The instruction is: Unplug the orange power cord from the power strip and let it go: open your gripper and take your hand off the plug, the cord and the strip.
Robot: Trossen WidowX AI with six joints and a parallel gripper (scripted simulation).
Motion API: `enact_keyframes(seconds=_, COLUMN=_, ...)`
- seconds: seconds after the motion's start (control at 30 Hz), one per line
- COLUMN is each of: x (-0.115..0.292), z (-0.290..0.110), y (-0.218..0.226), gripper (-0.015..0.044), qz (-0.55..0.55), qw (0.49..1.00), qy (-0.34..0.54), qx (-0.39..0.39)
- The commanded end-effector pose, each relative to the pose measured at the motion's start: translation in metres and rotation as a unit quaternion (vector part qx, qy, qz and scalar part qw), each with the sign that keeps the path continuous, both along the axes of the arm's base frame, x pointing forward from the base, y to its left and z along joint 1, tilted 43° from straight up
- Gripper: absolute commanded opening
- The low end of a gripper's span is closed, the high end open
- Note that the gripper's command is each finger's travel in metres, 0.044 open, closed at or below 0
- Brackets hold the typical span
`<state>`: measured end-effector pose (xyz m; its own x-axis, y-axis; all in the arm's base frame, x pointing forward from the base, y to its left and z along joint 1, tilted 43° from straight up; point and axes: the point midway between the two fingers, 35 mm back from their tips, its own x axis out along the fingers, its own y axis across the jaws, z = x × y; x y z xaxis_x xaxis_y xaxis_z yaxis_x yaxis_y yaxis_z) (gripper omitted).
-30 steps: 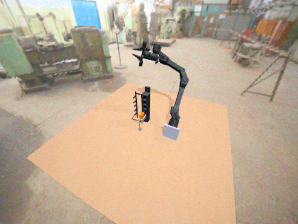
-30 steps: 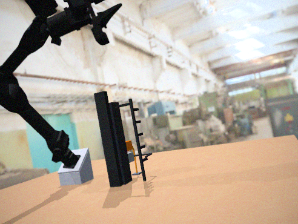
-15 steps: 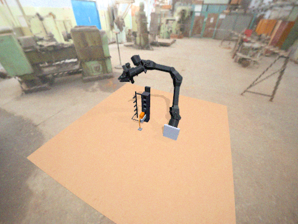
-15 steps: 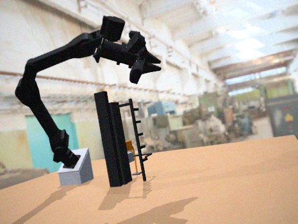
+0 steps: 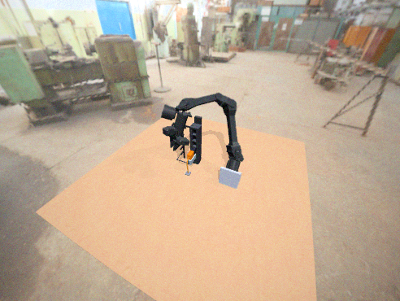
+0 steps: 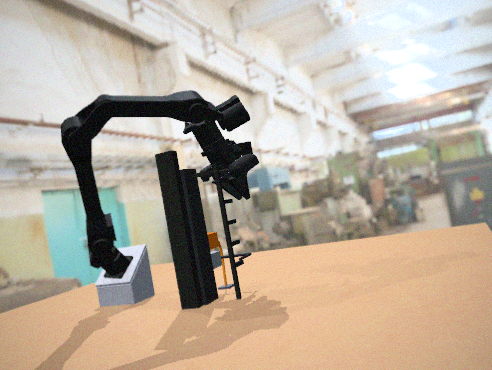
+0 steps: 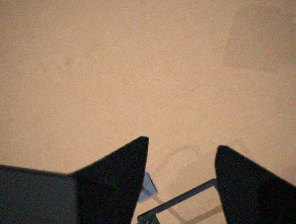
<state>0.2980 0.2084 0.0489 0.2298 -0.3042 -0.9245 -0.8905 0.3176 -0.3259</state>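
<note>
The black power strip stands upright on the orange mat. The orange plug sits in its low socket. The thin orange cord drops from the plug to a small grey end piece. My gripper points down beside the strip's front, above the plug and apart from it. Its fingers stand partly apart with mat, a dark bar and a bluish piece showing between them.
A thin black post with short prongs stands just in front of the strip, under my gripper; a dark bar of it shows in the wrist view. The arm's grey base block sits to the strip's side.
</note>
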Motion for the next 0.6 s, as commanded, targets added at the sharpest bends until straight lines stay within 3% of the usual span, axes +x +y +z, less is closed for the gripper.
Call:
enact_keyframes(seconds=0.0, x=-0.034, z=-0.025, y=-0.036, gripper=0.016, qz=0.117, qw=0.977, qy=0.102, qx=-0.145)
enact_keyframes(seconds=0.13, x=-0.055, z=-0.034, y=-0.063, gripper=0.016, qz=0.2, qw=0.931, qy=0.185, qx=-0.241)
enact_keyframes(seconds=0.57, x=-0.055, z=-0.034, y=-0.064, gripper=0.016, qz=0.204, qw=0.929, qy=0.189, qx=-0.245)
